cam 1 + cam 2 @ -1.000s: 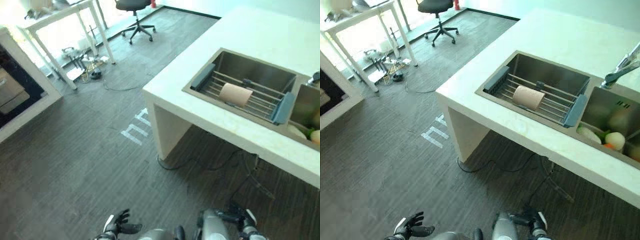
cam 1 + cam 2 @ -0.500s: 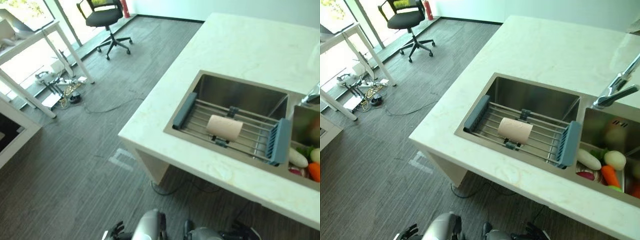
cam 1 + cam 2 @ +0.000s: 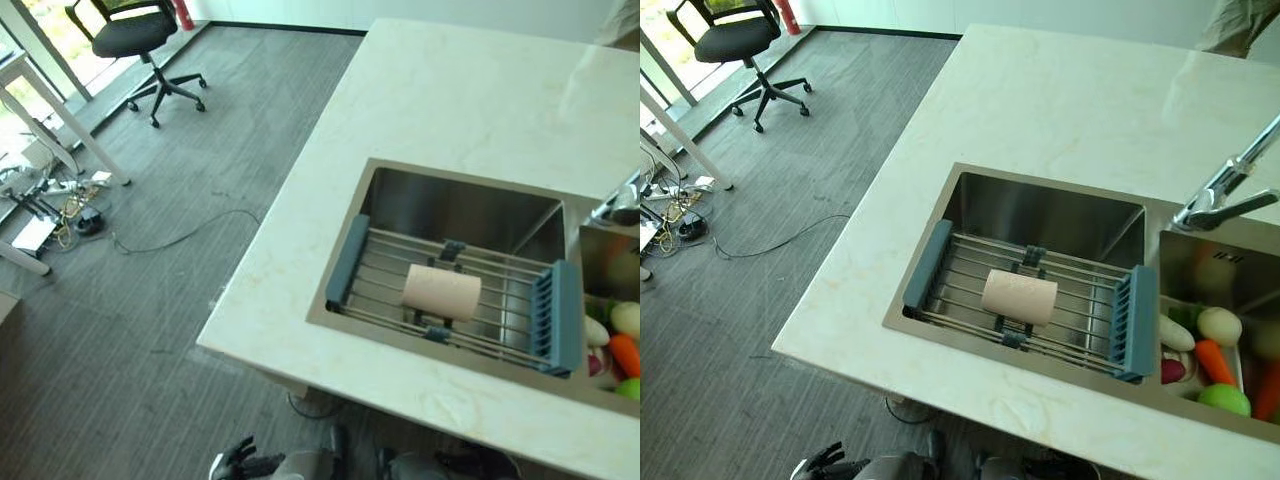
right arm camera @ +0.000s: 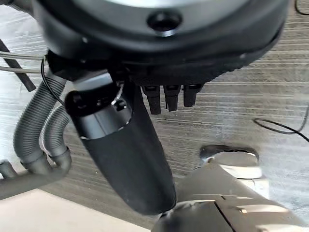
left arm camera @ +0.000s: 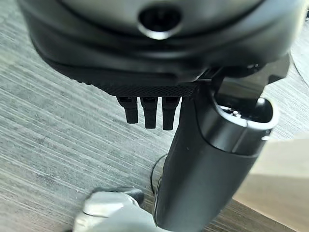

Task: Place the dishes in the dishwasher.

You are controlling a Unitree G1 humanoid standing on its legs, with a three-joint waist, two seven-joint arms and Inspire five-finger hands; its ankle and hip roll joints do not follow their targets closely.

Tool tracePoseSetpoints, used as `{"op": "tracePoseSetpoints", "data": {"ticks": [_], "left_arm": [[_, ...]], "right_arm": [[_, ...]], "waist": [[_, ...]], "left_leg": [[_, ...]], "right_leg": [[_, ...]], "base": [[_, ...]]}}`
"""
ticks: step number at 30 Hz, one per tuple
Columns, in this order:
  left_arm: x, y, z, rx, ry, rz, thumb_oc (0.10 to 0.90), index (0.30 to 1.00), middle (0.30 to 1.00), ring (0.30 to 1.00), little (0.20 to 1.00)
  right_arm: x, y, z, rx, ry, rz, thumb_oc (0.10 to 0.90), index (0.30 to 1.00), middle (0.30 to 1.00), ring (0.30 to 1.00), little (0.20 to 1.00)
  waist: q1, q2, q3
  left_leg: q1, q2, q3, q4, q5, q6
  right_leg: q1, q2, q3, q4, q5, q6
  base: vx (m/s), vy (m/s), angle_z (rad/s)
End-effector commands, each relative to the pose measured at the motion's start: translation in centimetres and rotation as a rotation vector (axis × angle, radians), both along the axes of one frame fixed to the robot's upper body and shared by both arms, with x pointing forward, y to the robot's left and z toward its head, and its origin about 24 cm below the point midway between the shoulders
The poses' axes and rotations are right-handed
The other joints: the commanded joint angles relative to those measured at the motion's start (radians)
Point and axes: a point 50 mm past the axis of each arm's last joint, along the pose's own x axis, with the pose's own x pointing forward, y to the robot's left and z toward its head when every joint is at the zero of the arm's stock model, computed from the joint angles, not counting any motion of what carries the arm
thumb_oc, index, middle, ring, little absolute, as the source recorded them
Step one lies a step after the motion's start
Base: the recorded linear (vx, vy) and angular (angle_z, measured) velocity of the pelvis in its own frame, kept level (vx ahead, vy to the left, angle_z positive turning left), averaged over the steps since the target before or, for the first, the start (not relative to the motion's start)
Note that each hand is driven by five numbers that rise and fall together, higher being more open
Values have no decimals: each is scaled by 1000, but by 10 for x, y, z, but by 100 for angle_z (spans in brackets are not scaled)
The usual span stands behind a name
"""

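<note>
A beige cup (image 3: 441,292) lies on its side on a metal drying rack (image 3: 372,275) with blue-grey ends, set across the left basin of the sink (image 3: 455,205). The same cup (image 3: 1020,296) rests mid-rack in the right eye view. My left hand (image 3: 236,462) hangs low at the near edge, below the counter and far from the cup. Its wrist view has the left hand (image 5: 159,53) with straight fingers (image 5: 149,113) over the grey floor, holding nothing. My right hand (image 4: 159,48) also hangs over the floor, fingers (image 4: 166,99) straight and empty.
The white counter (image 3: 470,100) runs ahead and to the right. The right basin holds vegetables (image 3: 1215,355) beneath a faucet (image 3: 1225,195). An office chair (image 3: 130,35), a white table leg (image 3: 60,125) and floor cables (image 3: 60,205) stand far left. A person's clothing (image 3: 1240,25) shows top right.
The camera has swung and come closer to the counter, so the sink and cup now sit more centrally. Both hands stay hanging low and empty.
</note>
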Motion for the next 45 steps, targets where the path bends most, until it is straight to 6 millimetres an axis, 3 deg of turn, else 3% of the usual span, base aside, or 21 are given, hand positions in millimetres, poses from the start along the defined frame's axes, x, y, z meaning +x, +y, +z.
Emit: {"op": "tracePoseSetpoints", "data": {"ticks": [1,2,3,6,8,12,16,21,25,27,30,31,32,34,35,36,37,39,42,43,45], "left_arm": [[-15,16,3,39,-24,97,800,900,900,900,900],[-14,19,4,43,-35,113,800,900,900,900,900],[-12,23,6,42,-57,172,800,900,900,900,900],[-13,22,6,48,-87,233,800,900,900,900,900],[-15,22,6,45,-97,312,800,900,900,900,900],[-16,28,9,59,-144,412,800,900,900,900,900],[-11,49,22,90,-325,597,800,900,900,900,900],[10,88,58,266,-612,744,800,900,900,900,900],[26,122,101,497,-791,761,800,900,900,900,900],[43,163,166,815,-975,743,800,900,900,900,900],[45,183,202,1020,-1018,726,800,900,900,900,900],[44,193,222,1120,-1041,714,800,900,900,900,900],[42,207,256,1262,-1112,689,800,900,900,900,900],[41,220,298,1349,-1237,655,800,900,900,900,900],[48,218,342,1381,-1427,541,800,900,900,900,900],[50,218,351,1376,-1460,518,800,900,900,900,900],[62,207,382,1286,-1658,352,800,900,900,900,900],[89,183,425,1044,-1847,82,800,900,900,900,900],[125,134,454,804,-1949,-319,800,900,900,900,900],[134,120,458,767,-1940,-420,800,900,900,900,900],[170,72,464,704,-1827,-705,800,900,900,900,900]], "right_arm": [[2,-19,10,-53,-58,32,800,900,900,900,900],[3,-18,9,-53,-59,37,800,900,900,900,900],[3,-17,8,-42,-49,16,800,900,900,900,900],[8,-19,11,-43,-75,-10,800,900,900,900,900],[9,-22,11,-35,-80,-61,800,900,900,900,900],[5,-25,11,-37,-67,-78,800,900,900,900,900],[-3,-28,9,-26,-48,-116,800,900,900,900,900],[-7,-37,12,-23,-55,-163,800,900,900,900,900],[-15,-43,12,-22,-44,-215,800,900,900,900,900],[-33,-47,10,-22,-7,-309,800,900,900,900,900],[-39,-49,10,-20,-1,-344,800,900,900,900,900],[-40,-49,10,-23,3,-345,800,900,900,900,900],[-42,-49,9,-30,10,-337,800,900,900,900,900],[-44,-48,9,-35,13,-336,800,900,900,900,900],[-44,-47,8,-35,14,-338,800,900,900,900,900],[-44,-46,8,-35,14,-337,800,900,900,900,900],[-44,-44,8,-34,14,-337,800,900,900,900,900],[-45,-42,7,-33,16,-332,800,900,900,900,900],[-45,-42,6,-28,24,-336,800,900,900,900,900],[-45,-42,6,-27,27,-345,800,900,900,900,900],[-46,-44,6,-14,49,-399,800,900,900,900,900]], "waist": [[21,40,-7],[19,42,-6],[20,43,-13],[52,10,-42],[55,3,-49],[56,1,-58],[54,4,-76],[46,13,-89],[38,20,-95],[33,32,-98],[34,38,-97],[33,42,-96],[30,46,-95],[25,51,-95],[19,55,-97],[17,55,-98],[10,57,-102],[0,59,-109],[-19,58,-113],[-22,57,-114],[-60,56,-120]], "left_leg": [[-3,7,-43,90,-205,-22],[-1,14,-42,90,-209,-24],[-4,46,-32,90,-207,-52],[-38,73,18,90,-188,-94],[-60,86,25,90,-178,-109],[-64,88,30,90,-177,-120],[-52,93,34,90,-188,-125],[-24,98,50,90,-206,-125],[-12,108,68,90,-215,-124],[-10,108,75,90,-224,-115],[-8,100,67,90,-229,-106],[-7,97,65,90,-231,-103],[-3,97,68,90,-235,-98],[1,101,77,90,-238,-95],[5,105,89,90,-241,-93],[6,106,92,90,-242,-93],[8,109,104,90,-246,-93],[8,117,124,90,-248,-97],[10,127,153,90,-252,-104],[10,128,159,90,-253,-105],[9,129,173,90,-255,-107]], "right_leg": [[0,-49,-41,5,16,31],[11,-50,-35,-28,13,31],[63,-20,-37,-182,-13,9],[34,-41,-37,-182,-64,12],[22,-40,-34,-182,-74,7],[4,-50,-31,-182,-76,11],[6,-54,-28,-182,-79,13],[20,-61,-24,-182,-90,18],[28,-69,-24,-182,-97,21],[22,-74,-13,-182,-96,28],[19,-73,1,-182,-96,31],[19,-72,6,-182,-96,31],[21,-71,12,-182,-97,30],[23,-71,16,-182,-97,30],[25,-73,18,-182,-97,33],[25,-73,19,-182,-97,34],[24,-76,19,-182,-96,36],[21,-81,18,-182,-95,41],[10,-88,24,-182,-86,54],[5,-89,28,-182,-83,58],[-16,-81,73,-182,-67,74]], "base": [[-38,-121,8],[-20,-297,1],[-35,-363,-4],[-70,-268,-21],[-107,-141,-38],[-61,-40,-16],[-23,-6,-8],[-27,48,-7],[-13,52,-16],[-30,84,-12],[-9,45,-18],[2,55,-20],[8,46,-23],[13,34,-23],[15,21,-18],[21,23,-12],[16,19,-16],[13,23,-9],[3,7,-14],[3,-1,-51],[2,1,-72]]}}
